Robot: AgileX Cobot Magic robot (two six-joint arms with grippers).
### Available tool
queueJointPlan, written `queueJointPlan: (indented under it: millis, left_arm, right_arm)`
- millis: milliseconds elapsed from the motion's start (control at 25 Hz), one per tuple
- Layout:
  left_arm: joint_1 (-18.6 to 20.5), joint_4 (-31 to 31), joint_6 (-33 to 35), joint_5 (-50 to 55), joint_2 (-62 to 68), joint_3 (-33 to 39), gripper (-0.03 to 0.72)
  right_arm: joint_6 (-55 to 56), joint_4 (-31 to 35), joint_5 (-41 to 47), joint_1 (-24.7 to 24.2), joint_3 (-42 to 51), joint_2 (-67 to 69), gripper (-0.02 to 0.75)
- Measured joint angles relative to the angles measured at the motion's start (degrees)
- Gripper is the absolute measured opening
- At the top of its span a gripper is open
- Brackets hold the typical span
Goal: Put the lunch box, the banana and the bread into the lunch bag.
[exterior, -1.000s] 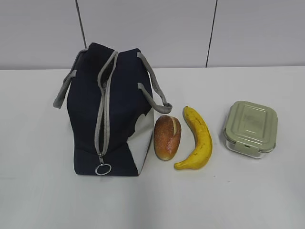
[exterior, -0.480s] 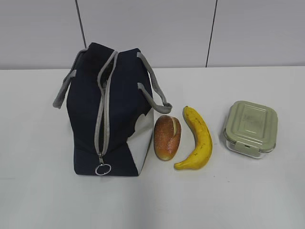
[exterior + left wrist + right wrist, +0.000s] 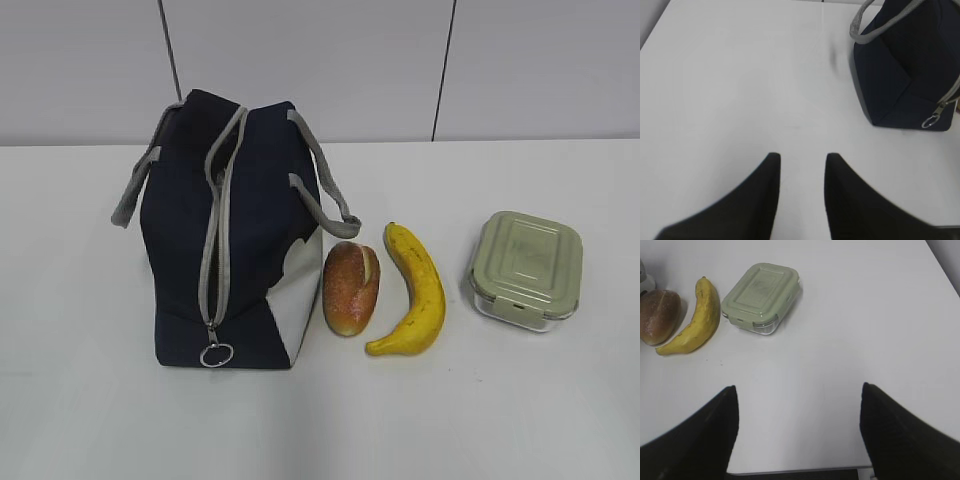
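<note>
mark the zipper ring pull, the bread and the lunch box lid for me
zipper ring pull (image 3: 216, 354), exterior view, on the metal ring's rim at the bag's base.
bread (image 3: 350, 288), exterior view, middle of the brown crust.
lunch box lid (image 3: 761, 290), right wrist view, centre of the sage-green top.

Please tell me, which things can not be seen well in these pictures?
- Inside of the lunch bag: exterior view, hidden by its nearly closed zipper.
- Lunch bag: left wrist view, cut off by the right edge.
- Contents of the lunch box: both views, covered by its lid.
- Bread: right wrist view, cut by the left edge.
</note>
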Motion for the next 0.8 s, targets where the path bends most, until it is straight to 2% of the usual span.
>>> queueJointPlan:
  millis: [160,440,600,800]
  left_arm:
    - [0.0,-1.8,0.0,-2.7,6.1,-2.4,0.235]
    - [0.0,-4.3,1.9,-9.4,24.3,-9.2,0.235]
    - [0.0,-8.8,5.2,-13.2,33.5,-14.6,0.238]
    - [-0.5,-13.4,5.6,-13.2,46.4,-22.1,0.248]
  right_arm:
    - [0.0,0.0,0.0,0.0,0.0,0.0,0.56]
    - [0.0,0.0,0.0,0.0,0.0,0.0,0.56]
    - [0.0,0.0,0.0,0.0,0.0,0.0,0.56]
    - [0.0,0.0,0.0,0.0,0.0,0.0,0.56]
